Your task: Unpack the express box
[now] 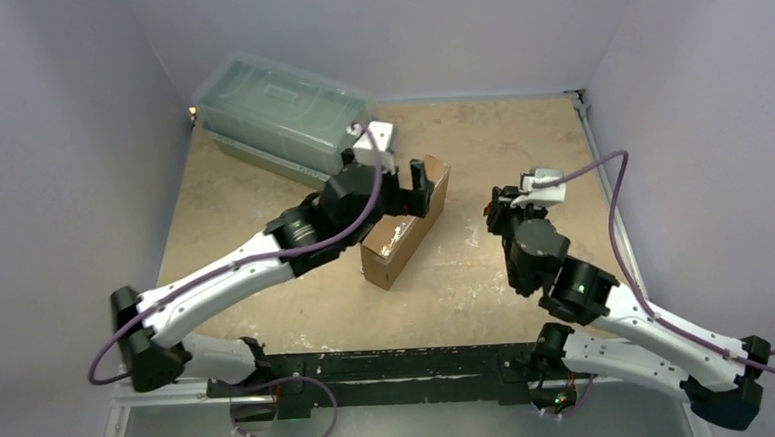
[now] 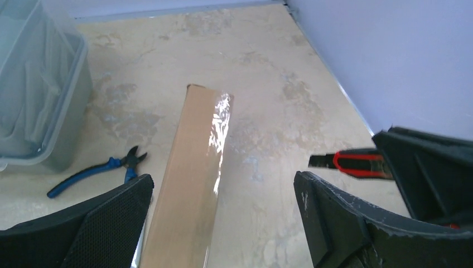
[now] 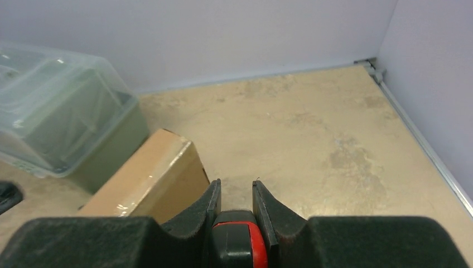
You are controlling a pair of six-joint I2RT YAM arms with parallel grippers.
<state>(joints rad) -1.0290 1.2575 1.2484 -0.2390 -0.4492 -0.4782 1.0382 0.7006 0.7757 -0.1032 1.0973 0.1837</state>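
The express box (image 1: 401, 236) is a plain brown cardboard box lying diagonally mid-table, a narrow face with shiny clear tape turned up (image 2: 192, 167). My left gripper (image 1: 409, 190) hovers over its far end, wide open (image 2: 222, 181). The box passes between the fingers, close to the left finger (image 2: 111, 218), with a broad gap to the right one. My right gripper (image 1: 499, 207) sits to the right of the box, shut (image 3: 236, 187) on a red-and-black utility knife (image 3: 237, 240). The knife's blade end (image 2: 357, 162) points toward the box. The box's corner (image 3: 148, 178) shows left of the right fingers.
A large translucent grey-green lidded container (image 1: 283, 109) stands at the back left, close behind the box. Blue-handled cutting pliers (image 2: 100, 170) lie on the table between the container and the box. Lilac walls close in the table at the left, back and right.
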